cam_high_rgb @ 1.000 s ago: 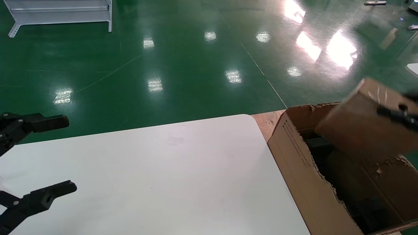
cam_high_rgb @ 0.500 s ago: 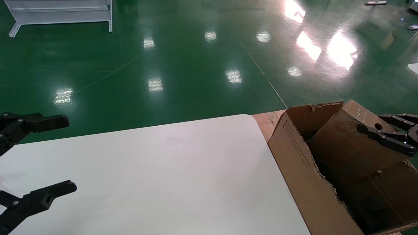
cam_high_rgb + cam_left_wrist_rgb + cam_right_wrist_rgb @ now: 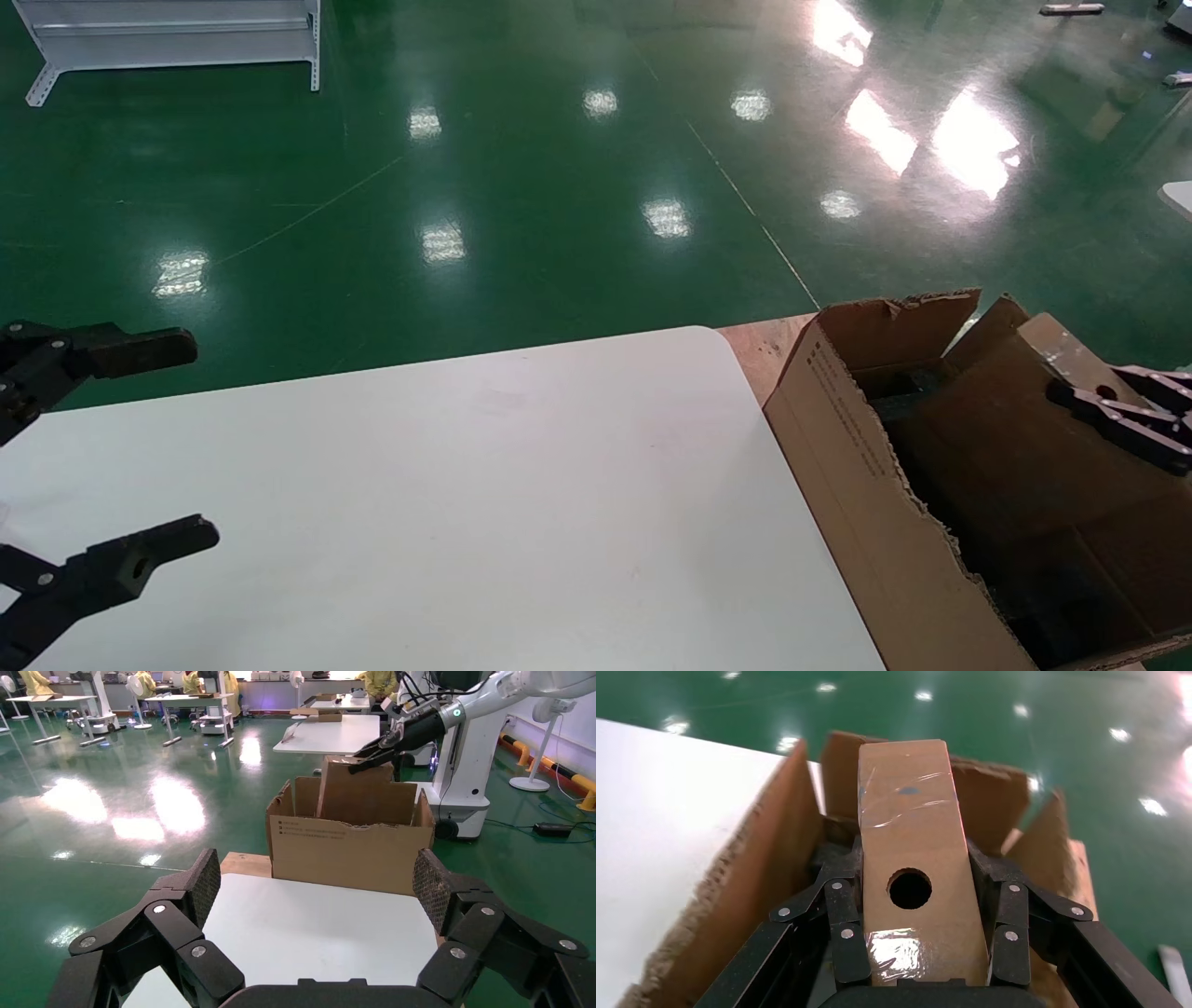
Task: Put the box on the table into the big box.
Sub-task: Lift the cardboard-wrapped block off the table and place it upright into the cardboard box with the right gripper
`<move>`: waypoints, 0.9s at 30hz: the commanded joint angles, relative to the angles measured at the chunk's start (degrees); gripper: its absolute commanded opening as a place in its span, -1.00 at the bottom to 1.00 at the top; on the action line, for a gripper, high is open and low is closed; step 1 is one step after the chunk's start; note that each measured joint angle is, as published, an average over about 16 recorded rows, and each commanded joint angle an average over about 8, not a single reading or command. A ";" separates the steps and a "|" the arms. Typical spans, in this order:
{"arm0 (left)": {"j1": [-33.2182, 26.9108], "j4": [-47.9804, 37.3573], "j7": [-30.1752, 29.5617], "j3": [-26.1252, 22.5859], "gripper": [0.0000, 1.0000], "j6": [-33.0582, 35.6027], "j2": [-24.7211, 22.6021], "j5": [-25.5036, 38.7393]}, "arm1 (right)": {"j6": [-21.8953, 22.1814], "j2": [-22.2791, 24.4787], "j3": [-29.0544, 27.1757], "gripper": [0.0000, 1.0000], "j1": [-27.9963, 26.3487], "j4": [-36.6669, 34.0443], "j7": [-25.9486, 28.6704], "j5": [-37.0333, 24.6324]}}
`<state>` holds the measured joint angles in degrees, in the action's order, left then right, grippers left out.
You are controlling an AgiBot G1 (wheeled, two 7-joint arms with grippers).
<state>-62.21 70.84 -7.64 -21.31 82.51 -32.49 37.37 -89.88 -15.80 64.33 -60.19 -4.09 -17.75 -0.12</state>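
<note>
The small brown box [image 3: 1006, 438], with a round black hole in its taped top, stands tilted inside the big torn carton [image 3: 838, 438] at the table's right end. My right gripper [image 3: 1117, 410] is shut on the small box's sides. In the right wrist view the box [image 3: 912, 811] fills the space between the fingers [image 3: 842, 910], with the carton wall [image 3: 772, 832] beside it. The left wrist view shows the box [image 3: 358, 794] sticking up out of the carton [image 3: 351, 853]. My left gripper [image 3: 200, 443] is open and empty over the white table [image 3: 466, 485] at its left end.
A wooden board [image 3: 759, 345] lies under the carton beside the table's far right corner. Shiny green floor lies beyond the table. A white metal rack [image 3: 168, 37] stands far back on the left. Black foam shows deep in the carton [image 3: 1052, 596].
My right gripper has brought the small box down from above the carton's rim into the carton. The left arm has not moved.
</note>
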 commanded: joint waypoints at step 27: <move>0.00 0.00 0.00 0.00 1.00 0.00 0.00 0.00 | 2.24 -1.82 -6.15 -1.00 9.82 -8.50 1.82 5.25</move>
<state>-62.21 70.84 -7.64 -21.32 82.51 -32.49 37.37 -87.53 -17.64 58.27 -50.52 -12.52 -15.86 5.07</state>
